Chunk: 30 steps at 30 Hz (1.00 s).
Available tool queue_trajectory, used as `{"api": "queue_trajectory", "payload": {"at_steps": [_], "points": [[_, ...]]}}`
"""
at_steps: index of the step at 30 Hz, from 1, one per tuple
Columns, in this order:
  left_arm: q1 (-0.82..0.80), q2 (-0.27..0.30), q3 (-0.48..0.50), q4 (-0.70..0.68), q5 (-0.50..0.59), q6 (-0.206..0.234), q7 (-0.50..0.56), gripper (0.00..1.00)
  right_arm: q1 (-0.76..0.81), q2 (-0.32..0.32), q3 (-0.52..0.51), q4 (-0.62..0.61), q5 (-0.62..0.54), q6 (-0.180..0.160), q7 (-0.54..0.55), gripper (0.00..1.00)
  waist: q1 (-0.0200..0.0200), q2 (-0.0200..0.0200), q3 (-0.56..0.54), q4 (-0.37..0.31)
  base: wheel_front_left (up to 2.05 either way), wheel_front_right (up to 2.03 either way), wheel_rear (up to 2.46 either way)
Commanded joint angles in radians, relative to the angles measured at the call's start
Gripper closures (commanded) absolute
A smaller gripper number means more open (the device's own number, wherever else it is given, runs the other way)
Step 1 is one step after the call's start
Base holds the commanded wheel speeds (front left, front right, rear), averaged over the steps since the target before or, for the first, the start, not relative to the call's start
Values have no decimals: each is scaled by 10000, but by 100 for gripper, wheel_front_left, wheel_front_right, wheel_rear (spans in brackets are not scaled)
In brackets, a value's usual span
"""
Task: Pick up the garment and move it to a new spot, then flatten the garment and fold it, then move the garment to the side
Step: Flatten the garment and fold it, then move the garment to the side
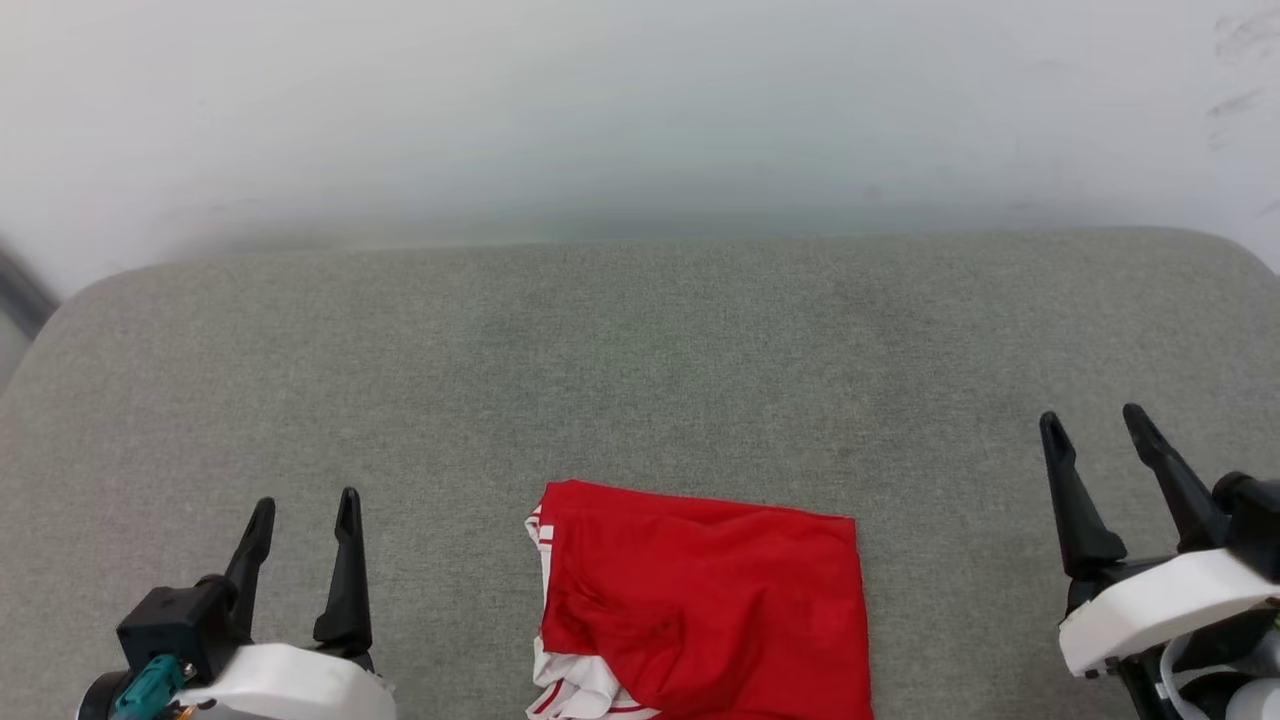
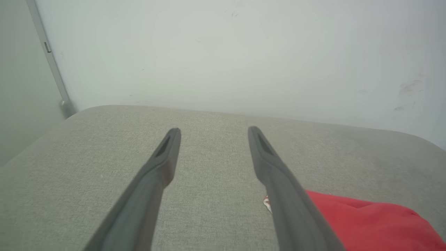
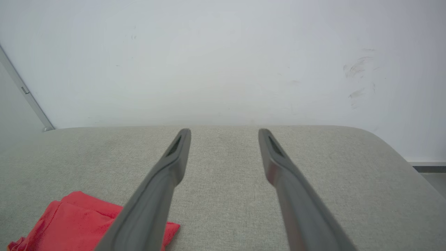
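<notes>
Left tool (image 1: 305, 500) and right tool (image 1: 1090, 415) both gape empty, well clear either side of the garment (image 1: 710, 590), which sits roughly folded on the grey padded surface (image 1: 640, 380). I'd pinch both side edges low and lift evenly so the layers don't slide.

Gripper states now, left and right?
Left gripper: open, holding nothing, clear of the garment.
Right gripper: open, holding nothing.
</notes>
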Motion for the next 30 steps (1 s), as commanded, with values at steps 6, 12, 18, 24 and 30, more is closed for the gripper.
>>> {"api": "queue_trajectory", "payload": {"at_steps": [6,12,18,24,30], "points": [[481,-57,118,127,-48,93,-76,0,696,213,134,-530,-335,-4,58,0,1,0,-290,-113,0,0,0],[574,-90,182,159,18,78,-98,0,891,319,146,-786,-372,-4,76,0,1,0,-274,-193,0,0,0],[465,-149,240,164,41,7,-109,0,663,381,64,-844,-278,-4,177,0,1,0,-185,-208,0,0,0],[191,-376,410,12,257,-98,-150,0,646,533,-642,-461,644,-4,978,0,1,0,42,65,0,0,0],[-31,-647,564,-111,532,-282,-166,0,523,99,-1623,452,2303,-2,2964,0,1,0,357,524,0,0,0]]}}
